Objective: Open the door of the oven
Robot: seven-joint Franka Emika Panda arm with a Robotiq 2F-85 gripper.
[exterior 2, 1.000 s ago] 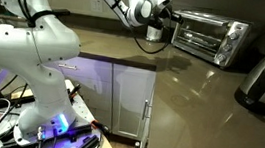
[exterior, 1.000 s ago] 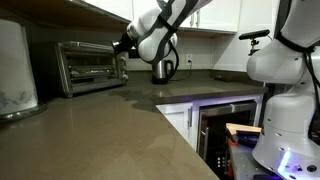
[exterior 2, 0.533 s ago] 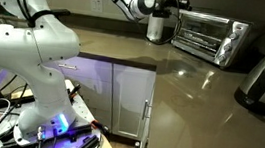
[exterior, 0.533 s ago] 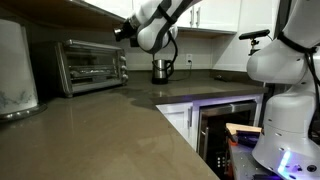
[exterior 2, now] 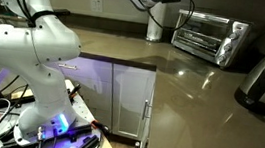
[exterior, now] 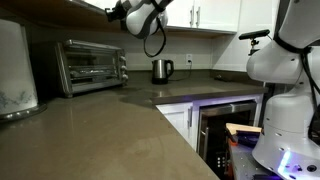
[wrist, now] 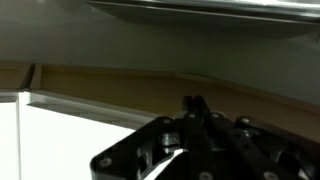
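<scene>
Holds the hand [exterior: 112,12] high up near the wall cabinets [exterior: 220,12], fingers [wrist: 194,112] pressed together on nothing, plain to see in the wrist view. Has the oven [exterior: 90,66] well below the hand on the desk [exterior: 120,130], clearly apart from it. Shows the door [exterior: 84,68] upright and flush against the oven's front, with the bar handle [exterior: 84,50] along its top edge untouched. Shows wire racks behind the glass and a knob panel at one end. Has a steel kettle [exterior: 160,70] on the desk too, below the hand and beside the oven.
</scene>
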